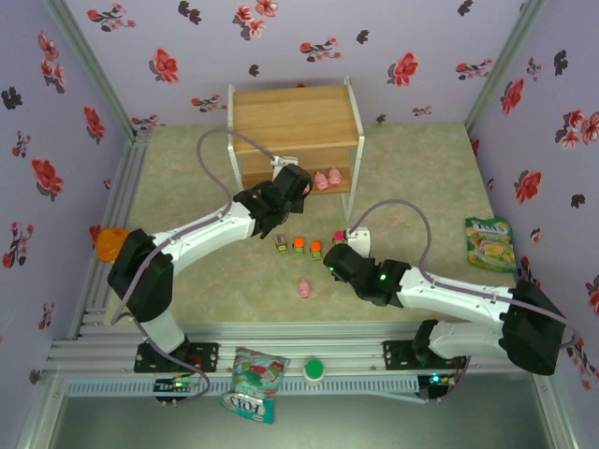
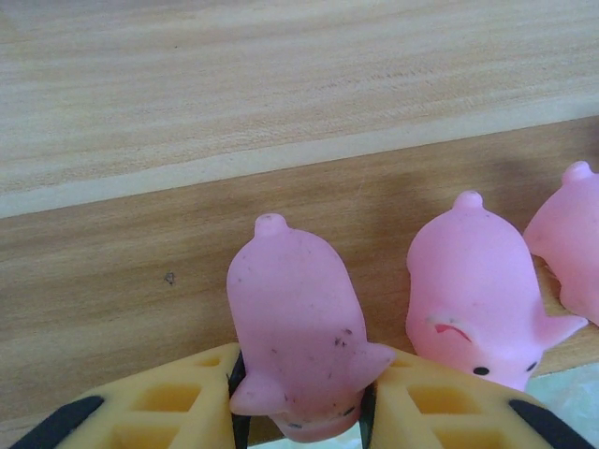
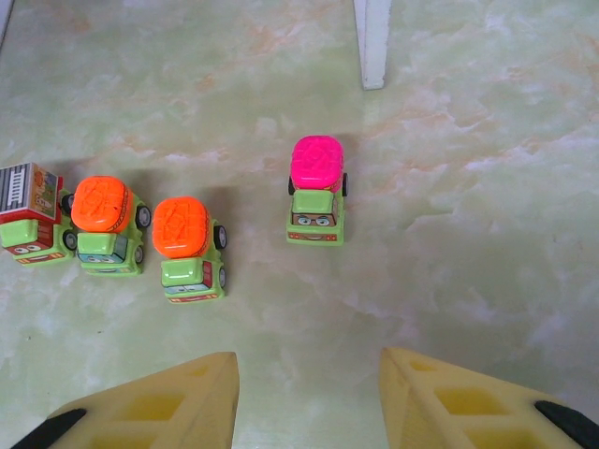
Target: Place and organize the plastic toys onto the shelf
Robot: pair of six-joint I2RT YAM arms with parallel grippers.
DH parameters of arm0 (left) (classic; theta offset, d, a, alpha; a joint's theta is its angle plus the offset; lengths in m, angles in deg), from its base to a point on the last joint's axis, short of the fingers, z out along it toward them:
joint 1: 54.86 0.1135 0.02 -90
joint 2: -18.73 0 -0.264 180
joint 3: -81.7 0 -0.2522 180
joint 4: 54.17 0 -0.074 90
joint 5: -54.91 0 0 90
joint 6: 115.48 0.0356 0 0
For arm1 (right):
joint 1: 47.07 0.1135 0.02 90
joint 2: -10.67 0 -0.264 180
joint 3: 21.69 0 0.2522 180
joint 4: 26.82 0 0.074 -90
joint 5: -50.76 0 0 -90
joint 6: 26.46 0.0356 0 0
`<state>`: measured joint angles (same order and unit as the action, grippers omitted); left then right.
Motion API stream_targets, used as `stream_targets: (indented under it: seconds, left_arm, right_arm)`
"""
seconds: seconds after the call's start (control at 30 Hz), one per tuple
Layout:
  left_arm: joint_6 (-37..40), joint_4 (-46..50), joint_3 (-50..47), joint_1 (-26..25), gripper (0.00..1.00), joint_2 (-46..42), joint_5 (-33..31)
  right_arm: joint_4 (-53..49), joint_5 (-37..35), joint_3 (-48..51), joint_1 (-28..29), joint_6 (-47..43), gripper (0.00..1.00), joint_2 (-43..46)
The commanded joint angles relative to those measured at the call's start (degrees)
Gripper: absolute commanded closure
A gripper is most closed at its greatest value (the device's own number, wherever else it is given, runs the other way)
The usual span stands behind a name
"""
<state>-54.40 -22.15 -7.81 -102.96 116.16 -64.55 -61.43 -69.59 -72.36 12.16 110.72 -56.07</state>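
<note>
The pale green marbled table [image 1: 412,178] carries a two-tier shelf of light wooden boards on a thin white metal frame [image 1: 295,117] against the middle of its far edge.

The left gripper [image 1: 298,187] reaches to the front edge of the lower board. Its yellow fingers [image 2: 178,398] are pressed in on a small pink plastic pig [image 2: 295,327], pinching it at the head end. The tail end points in over the board. Whether this pig rests on the wood I cannot tell.

The right gripper [image 1: 335,257] hangs over the table middle, near the shelf's front right leg [image 3: 372,42]. Its fingers [image 3: 440,398] are spread, with bare table between them.

A flat green printed snack bag [image 1: 489,243] lies by the right edge.

Four small green plastic cars stand in front of the shelf. The pink-topped car [image 3: 316,192] sits just ahead of the right gripper's open gap, apart from it. Well to its left stand two orange-topped cars [image 3: 187,248] [image 3: 108,224] and a red-topped car [image 3: 30,215], close together in a row.

Two more pink pigs [image 2: 473,290] [image 2: 571,243] stand on the lower board just right of the pinched one. A lone pink pig [image 1: 304,288] lies on the table nearer the front edge, between the two arms.
</note>
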Motion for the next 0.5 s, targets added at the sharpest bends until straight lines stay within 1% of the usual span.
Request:
stream_targets:
  seconds: [0.0, 0.47]
  left_arm:
    - [0.38, -1.46, -0.70, -0.24, 0.64, -1.37, -0.53]
    - [-0.16, -0.16, 0.30, -0.33, 0.60, -0.25, -0.88]
  right_arm:
    - [-0.33, -0.30, 0.75, -0.29, 1.24, 0.56, 0.91]
    - [-0.69, -0.53, 1.07, -0.33, 1.25, 0.56, 1.61]
